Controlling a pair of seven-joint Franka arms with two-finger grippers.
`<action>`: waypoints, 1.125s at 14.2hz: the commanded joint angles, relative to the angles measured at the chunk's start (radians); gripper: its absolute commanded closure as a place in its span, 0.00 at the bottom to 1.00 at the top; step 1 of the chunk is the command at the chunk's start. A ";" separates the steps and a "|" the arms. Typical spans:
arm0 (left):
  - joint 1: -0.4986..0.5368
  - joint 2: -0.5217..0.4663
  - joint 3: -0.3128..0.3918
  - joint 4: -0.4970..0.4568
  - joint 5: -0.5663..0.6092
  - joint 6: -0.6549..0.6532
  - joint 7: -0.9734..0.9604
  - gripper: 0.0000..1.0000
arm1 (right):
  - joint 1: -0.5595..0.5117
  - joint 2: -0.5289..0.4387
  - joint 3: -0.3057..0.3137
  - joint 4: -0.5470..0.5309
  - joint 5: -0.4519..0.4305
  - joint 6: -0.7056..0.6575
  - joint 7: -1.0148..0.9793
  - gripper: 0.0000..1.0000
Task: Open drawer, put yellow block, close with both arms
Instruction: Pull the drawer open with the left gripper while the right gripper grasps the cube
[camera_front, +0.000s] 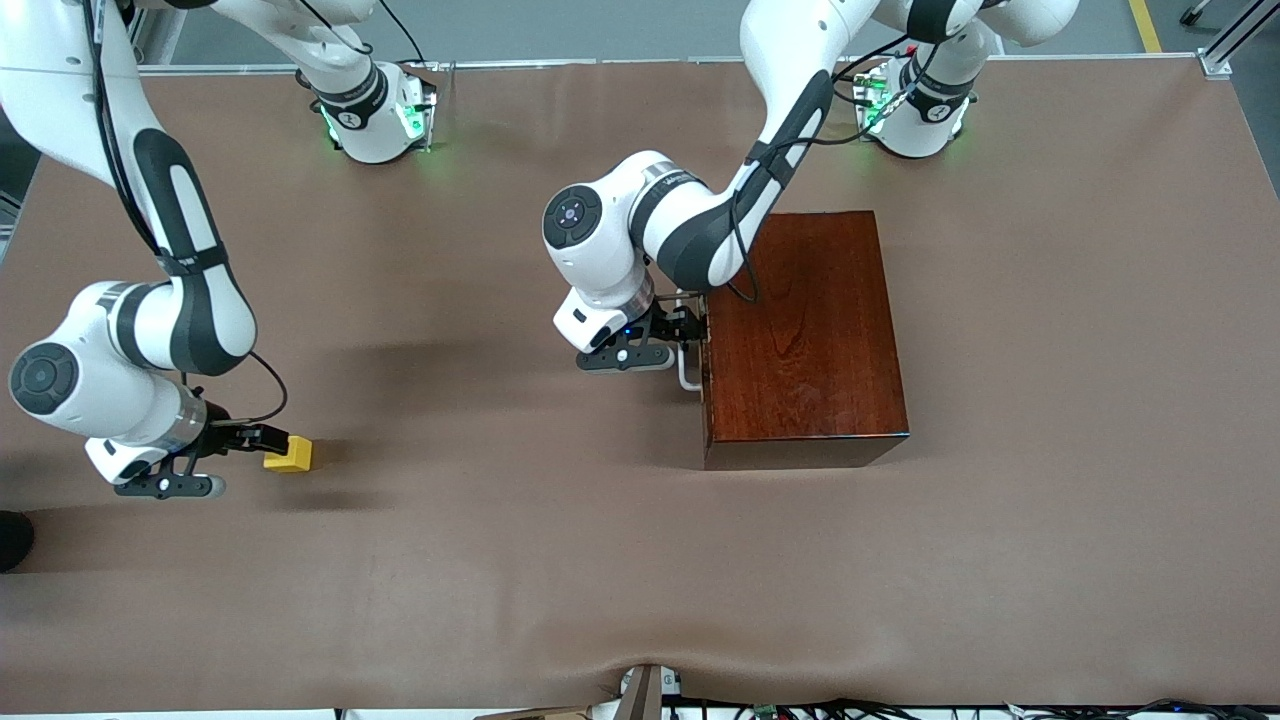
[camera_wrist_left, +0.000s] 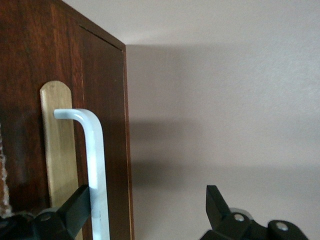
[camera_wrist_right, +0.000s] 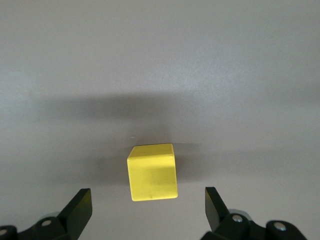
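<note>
Drawer shut; yellow block on table.

The left gripper is standing open at the drawer front, its fingers lying on either side of the white handle. The handle is sitting over a pale wooden strip, and brown table is showing beside the box.
</note>
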 joint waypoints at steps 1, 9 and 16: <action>-0.012 0.025 0.006 0.028 0.009 0.044 -0.021 0.00 | -0.007 0.038 0.007 0.020 0.003 0.011 -0.010 0.00; -0.014 0.026 0.000 0.029 -0.048 0.150 -0.050 0.00 | -0.007 0.121 0.007 0.019 0.004 0.089 -0.010 0.00; -0.015 0.051 -0.028 0.040 -0.068 0.219 -0.105 0.00 | -0.008 0.145 0.009 0.019 0.004 0.114 -0.018 0.73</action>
